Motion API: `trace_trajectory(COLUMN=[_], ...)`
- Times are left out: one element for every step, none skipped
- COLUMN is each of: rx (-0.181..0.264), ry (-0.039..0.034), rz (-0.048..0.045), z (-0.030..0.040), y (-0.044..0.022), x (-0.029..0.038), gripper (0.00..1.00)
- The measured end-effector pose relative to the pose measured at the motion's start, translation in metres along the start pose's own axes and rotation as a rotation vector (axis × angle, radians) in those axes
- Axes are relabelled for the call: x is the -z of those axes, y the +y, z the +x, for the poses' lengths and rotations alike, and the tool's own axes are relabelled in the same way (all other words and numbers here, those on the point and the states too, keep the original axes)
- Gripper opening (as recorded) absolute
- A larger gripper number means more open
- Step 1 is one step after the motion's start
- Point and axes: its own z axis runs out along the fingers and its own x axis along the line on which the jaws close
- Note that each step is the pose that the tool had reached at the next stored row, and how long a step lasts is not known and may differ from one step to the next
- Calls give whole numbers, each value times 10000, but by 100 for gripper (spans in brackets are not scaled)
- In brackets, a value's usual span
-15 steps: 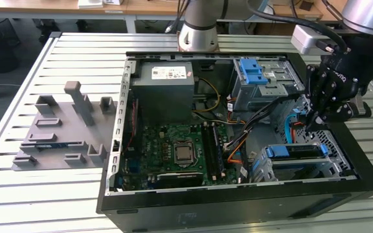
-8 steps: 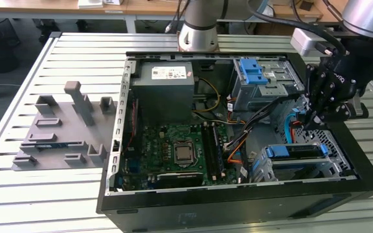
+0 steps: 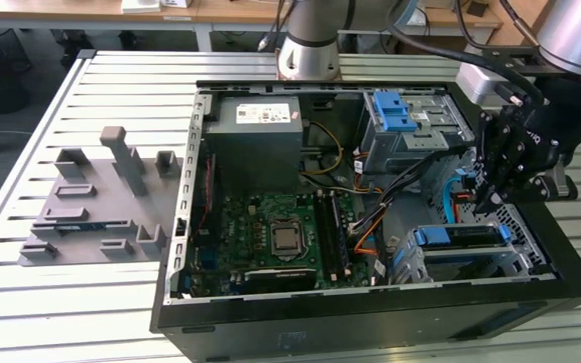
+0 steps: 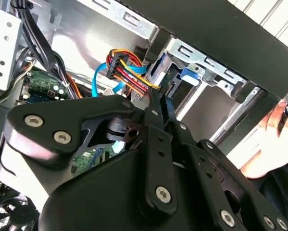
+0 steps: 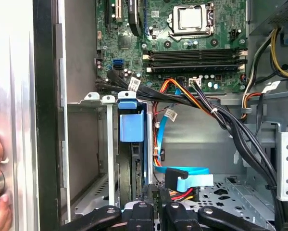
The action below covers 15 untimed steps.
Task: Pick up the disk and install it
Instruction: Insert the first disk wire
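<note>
The disk [image 3: 458, 236] sits on edge in the lower drive cage [image 3: 517, 261] at the case's front corner, on the exterior view's right. Its blue carrier tab [image 5: 131, 124] shows in the first wrist view, and the blue carrier [image 4: 189, 74] shows inside the cage in the second wrist view. My black gripper [image 3: 489, 203] hangs just above and behind that cage, nearly shut with something thin between its fingers. Its fingertips [image 5: 151, 193] are close beside the disk's end, next to the blue data plug [image 5: 178, 177] and the coloured power plug [image 4: 129, 72].
The open computer case [image 3: 371, 321] lies on a slatted metal table [image 3: 28, 151]. Inside it are the motherboard [image 3: 281, 234], a grey power supply [image 3: 260, 125], a blue-latched upper cage [image 3: 402, 113] and loose cables [image 5: 220, 115]. A grey fixture [image 3: 99, 204] lies to the exterior view's left. A person's hand [image 4: 273, 134] rests at the case edge.
</note>
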Motion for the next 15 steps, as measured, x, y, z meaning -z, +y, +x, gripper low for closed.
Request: trace_trajectory(rx=[1, 0, -1, 0, 0, 0, 0, 1, 1, 3, 3, 4, 3, 3, 3], ry=[2, 3, 0, 1, 2, 2, 2, 1, 2, 2, 3, 3, 2, 2, 1], rz=[0, 0, 0, -7, -10, -13, -15, -19, -22, -27, -33, -40, -45, -48, -49], z=[0, 0, 0, 3, 10, 16, 25, 40, 47, 56, 69, 85, 99, 110, 115], y=[0, 1, 3, 4, 6, 10, 14, 25, 28, 29, 29, 30, 30, 29, 29], x=[0, -1, -5, -11, -16, -22, -30, -45, -52, -61, -70, -79, -88, -93, -95], gripper=[16, 16, 16, 16, 16, 16, 16, 16, 16, 16, 16, 16, 16, 16, 16])
